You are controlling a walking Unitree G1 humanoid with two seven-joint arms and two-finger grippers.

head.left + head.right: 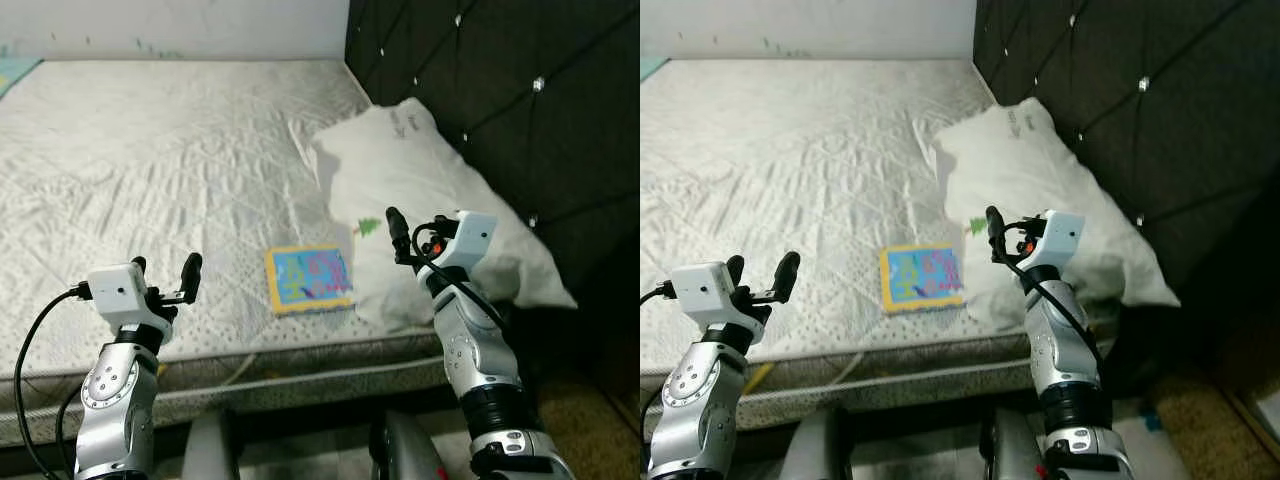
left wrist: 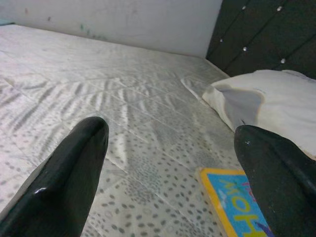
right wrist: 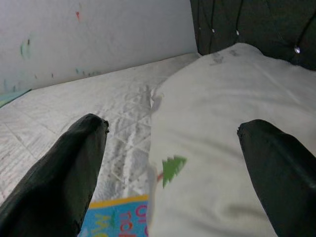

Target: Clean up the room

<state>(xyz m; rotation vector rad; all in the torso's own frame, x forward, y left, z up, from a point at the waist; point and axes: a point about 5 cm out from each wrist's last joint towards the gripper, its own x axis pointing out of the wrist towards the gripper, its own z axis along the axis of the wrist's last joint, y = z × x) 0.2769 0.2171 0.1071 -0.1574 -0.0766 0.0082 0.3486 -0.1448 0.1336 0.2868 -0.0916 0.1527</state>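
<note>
My left gripper [image 1: 163, 276] hangs over the near edge of the bed [image 1: 150, 150], fingers spread apart and holding nothing. One small book [image 1: 309, 279] with a yellow border lies flat on the bed between my two grippers, just touching the pillow [image 1: 420, 190]. My right gripper [image 1: 412, 240] is up over the one white pillow, fingers also wide and empty. I think the book is thin and flat, so my fingers could slide off it or grab the sheet. I could bump the pillow too
</note>
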